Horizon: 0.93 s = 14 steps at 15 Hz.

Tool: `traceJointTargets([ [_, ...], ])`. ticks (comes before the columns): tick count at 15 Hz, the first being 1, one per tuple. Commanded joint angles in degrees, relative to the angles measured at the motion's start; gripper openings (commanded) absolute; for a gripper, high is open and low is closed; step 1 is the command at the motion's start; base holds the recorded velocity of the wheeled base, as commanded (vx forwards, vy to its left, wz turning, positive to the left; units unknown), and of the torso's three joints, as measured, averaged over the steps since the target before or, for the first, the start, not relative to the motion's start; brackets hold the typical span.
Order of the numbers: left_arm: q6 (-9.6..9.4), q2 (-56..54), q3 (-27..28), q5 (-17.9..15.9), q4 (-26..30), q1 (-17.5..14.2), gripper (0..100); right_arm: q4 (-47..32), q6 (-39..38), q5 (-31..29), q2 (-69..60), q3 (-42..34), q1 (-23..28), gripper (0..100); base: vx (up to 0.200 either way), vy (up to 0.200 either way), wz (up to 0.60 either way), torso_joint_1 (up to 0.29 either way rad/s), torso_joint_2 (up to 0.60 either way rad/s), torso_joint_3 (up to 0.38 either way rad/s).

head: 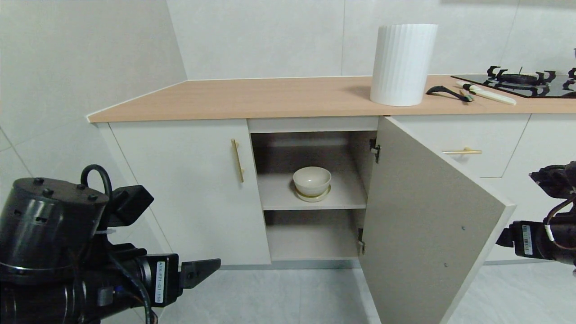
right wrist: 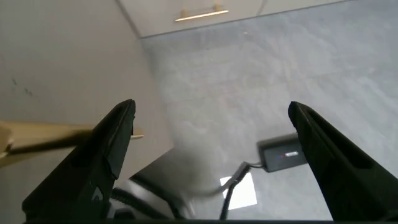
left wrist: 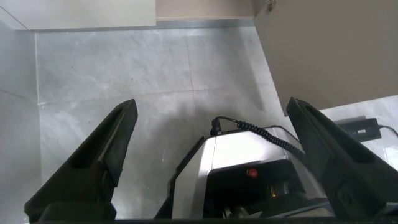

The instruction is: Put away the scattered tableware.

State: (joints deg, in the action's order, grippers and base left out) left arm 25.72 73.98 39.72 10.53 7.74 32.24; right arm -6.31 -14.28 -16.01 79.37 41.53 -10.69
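- Since the bowl looks like glazed ceramic, I judge it slippery and breakable; it sits on a saucer on the cupboard's upper shelf.
- Utensils lie on the countertop; they look light and stiff, best taken by their handles.
- Left hand and right hand gape wide, grasping nothing.

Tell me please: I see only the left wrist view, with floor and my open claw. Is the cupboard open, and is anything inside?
Observer: Yes. The cupboard door stands open; a bowl sits on a small plate on the upper shelf.
Operator: Is any tableware left outside?
Observer: A dark ladle and a light-handled utensil lie on the countertop, beside a white ribbed container.
Operator: And my other arm?
Observer: The right claw is open and empty, beside the open door.
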Motion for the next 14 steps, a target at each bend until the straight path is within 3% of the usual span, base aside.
traceJointTargets([
  [1,0.03,0.11,0.01,0.01,-0.01,0.01,100,-0.01,-1.81,0.01,0.17,-0.14,-3.64,100,0.000,0.000,0.00,0.000,0.00,0.000],
  [7,0.03,-0.07,0.10,0.10,-0.01,0.01,100,2.18,-11.30,0.01,1.75,-0.22,-16.73,100,0.000,0.000,0.00,0.000,0.00,0.000],
  [14,-0.06,-0.51,-0.52,-0.07,-1.94,0.01,100,14.58,-12.53,1.24,12.47,1.45,-22.97,100,0.000,0.000,0.00,0.000,0.00,0.000],
])
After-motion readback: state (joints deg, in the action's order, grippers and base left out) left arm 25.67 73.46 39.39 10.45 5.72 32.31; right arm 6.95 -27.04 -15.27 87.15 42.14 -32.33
